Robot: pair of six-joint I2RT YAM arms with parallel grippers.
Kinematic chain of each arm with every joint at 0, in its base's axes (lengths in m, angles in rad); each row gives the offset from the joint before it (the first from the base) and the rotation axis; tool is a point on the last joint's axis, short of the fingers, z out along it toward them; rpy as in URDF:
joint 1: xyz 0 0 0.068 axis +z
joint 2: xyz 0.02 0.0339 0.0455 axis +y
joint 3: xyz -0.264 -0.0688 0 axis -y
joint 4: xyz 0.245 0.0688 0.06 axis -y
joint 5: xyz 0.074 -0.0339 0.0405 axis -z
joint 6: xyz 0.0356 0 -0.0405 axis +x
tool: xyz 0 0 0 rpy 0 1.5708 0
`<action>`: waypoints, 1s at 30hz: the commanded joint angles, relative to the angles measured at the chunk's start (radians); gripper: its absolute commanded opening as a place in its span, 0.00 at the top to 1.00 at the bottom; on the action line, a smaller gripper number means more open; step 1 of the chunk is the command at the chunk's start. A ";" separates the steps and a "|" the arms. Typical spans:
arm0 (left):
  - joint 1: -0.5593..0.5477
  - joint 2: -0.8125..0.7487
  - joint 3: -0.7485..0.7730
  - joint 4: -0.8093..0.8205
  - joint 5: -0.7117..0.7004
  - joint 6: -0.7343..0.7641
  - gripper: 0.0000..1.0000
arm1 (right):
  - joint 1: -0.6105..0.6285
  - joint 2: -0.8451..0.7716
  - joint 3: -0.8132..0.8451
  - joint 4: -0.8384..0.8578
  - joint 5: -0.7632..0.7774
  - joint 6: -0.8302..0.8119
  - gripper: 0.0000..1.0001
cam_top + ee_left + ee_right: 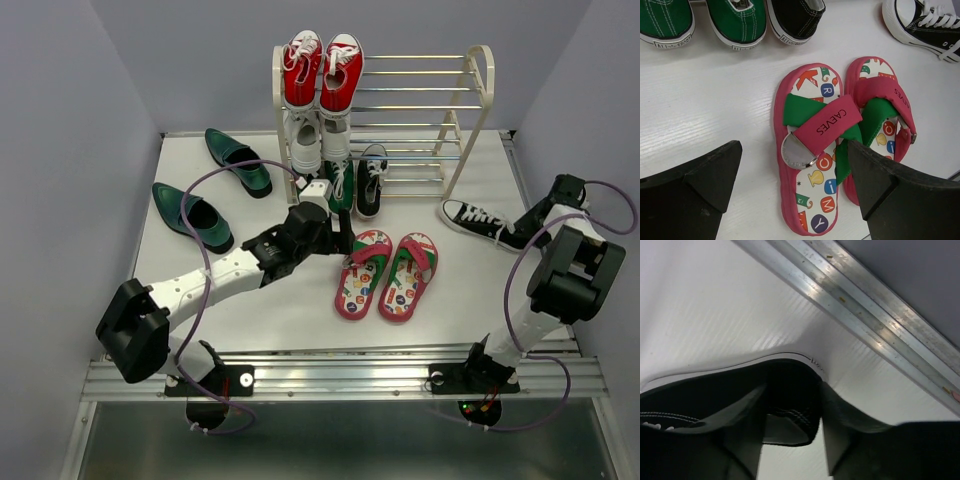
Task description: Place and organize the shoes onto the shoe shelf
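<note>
A black sneaker (480, 222) lies on the table at the right, and my right gripper (533, 216) is at its heel. In the right wrist view the right gripper (792, 440) has one finger inside and one outside the heel collar (790, 390), closing on it. A second black sneaker (371, 180) stands at the shoe shelf (470, 110) bottom tier. The two flip-flops (363, 272) (407, 275) lie side by side mid-table. My left gripper (795, 195) hangs open above the left flip-flop (812, 150), apart from it. Two green loafers (238, 160) (192, 215) lie at the left.
Red sneakers (322, 70) sit on the shelf's top left, white ones (318, 140) below them and green ones (338, 185) at the bottom. The shelf's right part holds nothing. A metal rail (865, 315) runs along the table's right edge, close to the right gripper.
</note>
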 commanded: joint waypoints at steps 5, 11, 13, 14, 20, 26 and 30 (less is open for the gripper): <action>0.014 -0.025 -0.005 0.020 0.008 -0.007 0.01 | -0.006 -0.043 -0.069 0.063 -0.003 0.030 0.99; 0.016 -0.070 -0.019 0.015 0.028 -0.032 0.01 | -0.006 -0.224 -0.185 0.096 -0.195 0.111 0.99; 0.016 -0.079 -0.023 0.008 0.039 -0.047 0.01 | -0.006 -0.339 -0.227 0.055 -0.210 0.159 0.99; 0.016 -0.089 -0.028 0.009 0.049 -0.053 0.01 | -0.006 -0.373 -0.236 0.034 -0.220 0.202 1.00; 0.016 -0.122 -0.051 -0.009 0.023 -0.108 0.01 | -0.006 -0.563 -0.287 -0.124 -0.298 0.302 0.99; 0.017 -0.129 -0.045 -0.043 -0.004 -0.136 0.01 | -0.006 -0.689 -0.251 -0.203 -0.137 0.409 0.99; 0.016 -0.113 -0.013 -0.087 -0.044 -0.200 0.01 | -0.006 -0.760 -0.280 -0.183 -0.068 0.594 0.99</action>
